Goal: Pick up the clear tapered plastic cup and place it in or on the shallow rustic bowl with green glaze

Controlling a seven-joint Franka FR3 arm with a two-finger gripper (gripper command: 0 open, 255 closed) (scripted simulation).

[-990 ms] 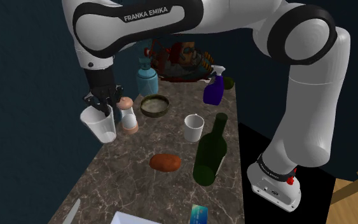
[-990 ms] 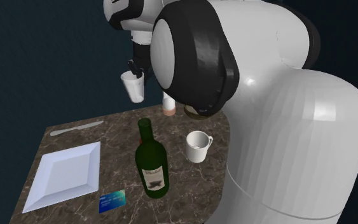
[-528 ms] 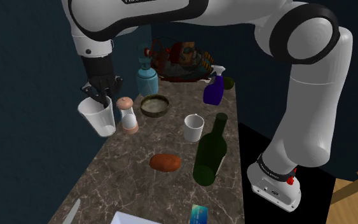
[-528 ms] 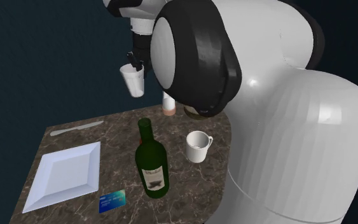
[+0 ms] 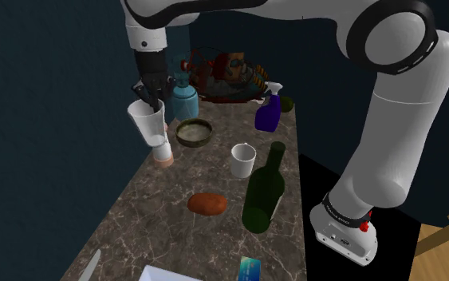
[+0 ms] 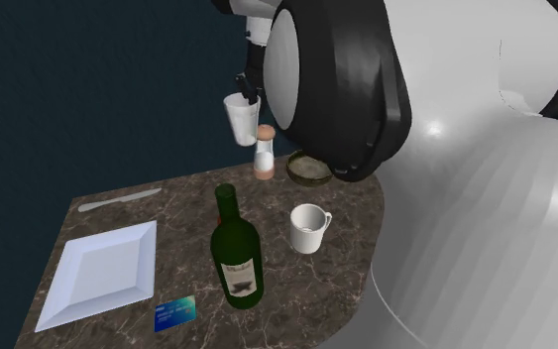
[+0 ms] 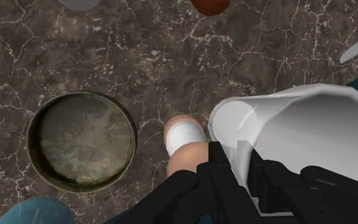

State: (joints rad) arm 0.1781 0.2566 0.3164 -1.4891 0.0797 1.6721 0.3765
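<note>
Pincer of mine: clamped on cup rim; cup hangs just below it, aloft nr shaker, bowl off to one side.

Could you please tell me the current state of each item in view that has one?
cup: held by its rim, clear of the counter, mouth up
gripper: shut on the cup
bowl: empty, resting on the counter
green bottle: upright
mug: upright, empty
shaker: upright
</note>
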